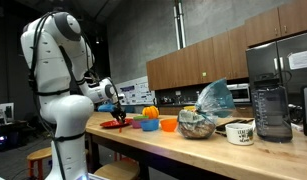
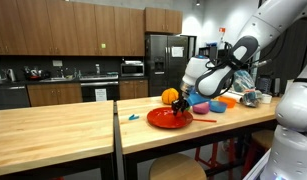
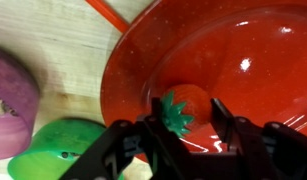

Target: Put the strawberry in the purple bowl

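The strawberry (image 3: pixel 188 108), small and red with a green leaf top, lies on the flat red plate (image 3: pixel 243 60). In the wrist view my gripper (image 3: pixel 188 125) is down on the plate, with its two fingers closed against the strawberry's sides. In both exterior views the gripper (image 1: pixel 117 110) (image 2: pixel 183 106) sits low over the red plate (image 1: pixel 115 123) (image 2: pixel 163 119). The bluish-purple bowl (image 2: pixel 201 101) (image 1: pixel 148 126) stands just beyond the plate, beside the orange bowl (image 2: pixel 219 105) (image 1: pixel 169 124).
A round orange fruit (image 2: pixel 170 96) (image 1: pixel 150 113) sits by the plate. The wrist view shows a green object (image 3: pixel 63 145) and a purple rounded object (image 3: pixel 13 100) left of the plate. A bag (image 1: pixel 198 122), a mug (image 1: pixel 240 131) and a water bottle stand further along the counter.
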Controlling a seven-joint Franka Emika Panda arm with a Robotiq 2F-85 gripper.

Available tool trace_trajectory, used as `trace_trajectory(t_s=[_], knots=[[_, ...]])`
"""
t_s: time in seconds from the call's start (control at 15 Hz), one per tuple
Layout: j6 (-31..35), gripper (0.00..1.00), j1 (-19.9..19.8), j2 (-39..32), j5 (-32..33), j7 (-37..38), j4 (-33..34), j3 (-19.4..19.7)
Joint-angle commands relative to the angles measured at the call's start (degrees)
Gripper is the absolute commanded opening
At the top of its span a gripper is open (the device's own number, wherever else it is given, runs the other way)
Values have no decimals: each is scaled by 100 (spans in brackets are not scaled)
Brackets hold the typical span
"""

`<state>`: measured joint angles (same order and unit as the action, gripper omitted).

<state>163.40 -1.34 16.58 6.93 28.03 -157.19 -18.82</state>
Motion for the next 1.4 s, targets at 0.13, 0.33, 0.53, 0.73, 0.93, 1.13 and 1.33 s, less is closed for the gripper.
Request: trace_trajectory(t_s=[0.13, 0.33, 0.53, 0.73, 0.93, 1.13, 1.33], knots=[[-138, 25, 132, 316, -195, -66, 192, 88], [-607, 25, 178, 569, -290, -159, 471, 165], [-1216, 25, -17, 859, -134, -63, 813, 211], [-1734, 25, -293, 1048, 57, 6, 1222, 322], [-2219, 25, -648, 1016, 324, 26, 1663, 446], [-2432, 25, -1003, 793, 637, 157, 1938, 586], [-2401, 25, -1280, 544, 869, 360, 2018, 738]])
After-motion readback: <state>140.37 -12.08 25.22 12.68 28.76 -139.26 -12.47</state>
